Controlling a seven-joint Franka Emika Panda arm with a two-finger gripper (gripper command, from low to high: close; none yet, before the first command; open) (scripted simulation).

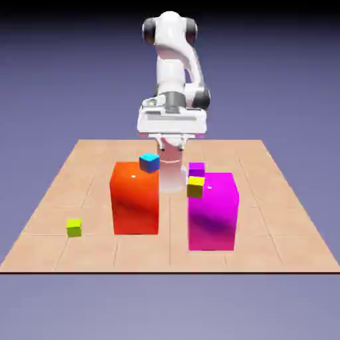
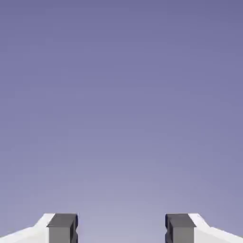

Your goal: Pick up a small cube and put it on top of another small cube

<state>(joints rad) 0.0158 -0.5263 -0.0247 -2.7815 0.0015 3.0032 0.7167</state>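
A simulated robotics scene is shown rather than a furnished room, as is suggested by the plainly rendered look of everything in the exterior view; a white robot arm (image 1: 171,66) is set at the far edge of a tan, tile-patterned surface (image 1: 279,239), on which flat-coloured blocks are placed, a big orange-red one (image 1: 135,202) and a big magenta one (image 1: 212,219) among them, while the surroundings are filled only by a smooth blue-violet backdrop (image 1: 60,80), by which the hand view is also mostly taken up
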